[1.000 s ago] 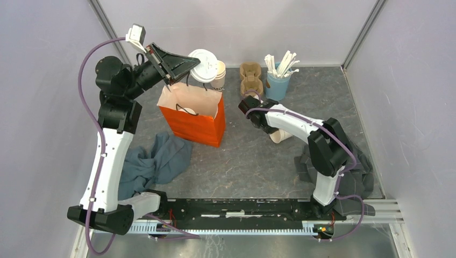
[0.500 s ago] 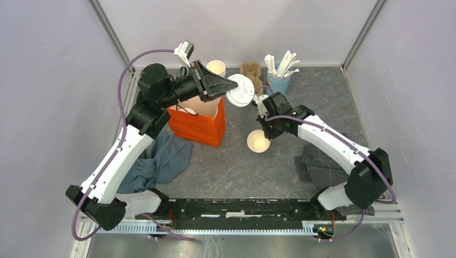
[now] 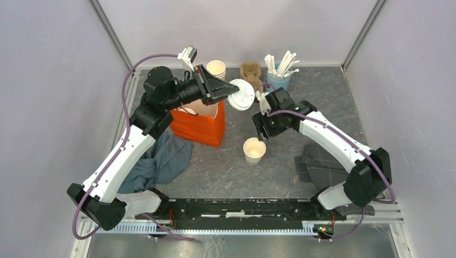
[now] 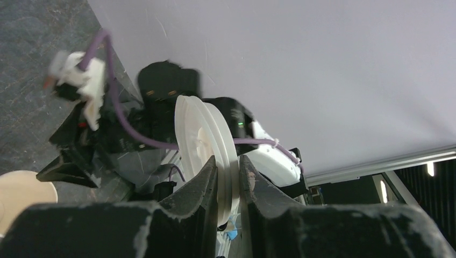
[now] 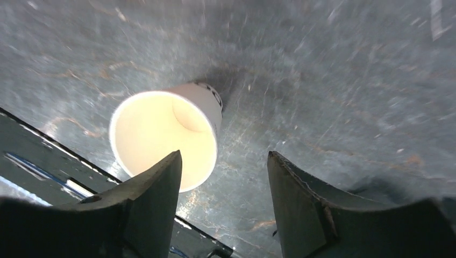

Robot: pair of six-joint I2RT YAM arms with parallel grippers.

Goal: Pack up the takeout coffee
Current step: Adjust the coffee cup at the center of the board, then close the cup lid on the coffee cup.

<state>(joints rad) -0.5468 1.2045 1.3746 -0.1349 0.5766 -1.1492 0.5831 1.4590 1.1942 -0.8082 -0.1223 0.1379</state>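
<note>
A lidless cream paper cup (image 3: pixel 254 150) stands upright on the grey table, its open mouth up. In the right wrist view this cup (image 5: pixel 164 137) sits just left of my right gripper (image 5: pixel 223 156), which is open with only bare table between its fingers. From above, the right gripper (image 3: pixel 262 133) hangs just behind the cup. My left gripper (image 3: pixel 228 94) is shut on a white sip lid (image 3: pixel 241 94), held in the air right of the orange paper bag (image 3: pixel 196 122). The lid (image 4: pixel 207 140) shows edge-on between the left fingers (image 4: pixel 200 185). A capped takeout coffee is out of view.
A stack of lidless cups (image 3: pixel 216 69), a brown pulp cup carrier (image 3: pixel 250 74) and a blue cup of stirrers (image 3: pixel 278 75) stand along the back. A blue-grey cloth (image 3: pixel 156 161) lies left of the bag, a dark grey cloth (image 3: pixel 322 164) under the right arm.
My right gripper has opened and let go of the cup, which now stands upright on the table. The left arm swung right from the cup stack with the lid in its grip.
</note>
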